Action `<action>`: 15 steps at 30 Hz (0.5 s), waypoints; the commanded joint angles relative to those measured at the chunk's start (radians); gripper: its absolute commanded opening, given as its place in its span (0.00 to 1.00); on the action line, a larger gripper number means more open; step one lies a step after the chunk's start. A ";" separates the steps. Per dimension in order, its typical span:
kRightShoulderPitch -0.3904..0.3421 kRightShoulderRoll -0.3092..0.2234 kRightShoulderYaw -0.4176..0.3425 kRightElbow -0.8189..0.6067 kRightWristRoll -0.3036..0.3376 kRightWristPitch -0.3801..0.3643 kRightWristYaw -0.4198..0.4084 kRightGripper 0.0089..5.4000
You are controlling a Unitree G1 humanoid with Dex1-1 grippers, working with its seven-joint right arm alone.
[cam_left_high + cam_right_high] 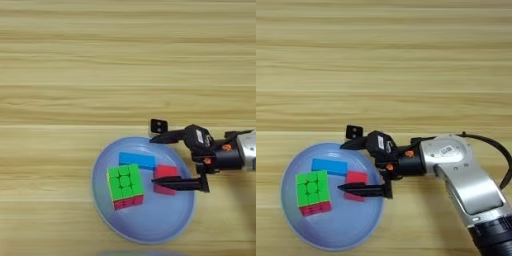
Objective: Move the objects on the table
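Claw gapes wide around red cube; forearm sticker unreadable.

Colours on the counter

The counter is showing pale wood with darker horizontal grain lines. The plate is showing a soft, even light blue. On it, the block is showing bright blue, the puzzle cube is showing a green top split into a three-by-three grid with a red band along its lower side, and the small cube is showing plain red. The square piece is showing black with two white dots. The tool is showing black fingers, small orange spots and a white label, and the forearm is showing silver-grey with a black cable.
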 commanded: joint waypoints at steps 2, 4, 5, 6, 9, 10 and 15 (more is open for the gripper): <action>-0.059 -0.004 -0.001 -0.061 0.009 -0.043 -0.023 0.94; -0.066 0.003 0.013 -0.062 0.000 -0.044 -0.025 0.98; -0.072 0.010 0.024 -0.059 -0.006 -0.045 -0.029 1.00; -0.078 0.015 0.035 -0.056 -0.009 -0.045 -0.029 1.00; -0.082 0.018 0.057 -0.058 -0.007 -0.045 -0.017 1.00; -0.082 0.017 0.062 -0.059 -0.007 -0.045 -0.013 1.00; -0.092 0.026 0.080 -0.043 -0.017 -0.050 -0.015 1.00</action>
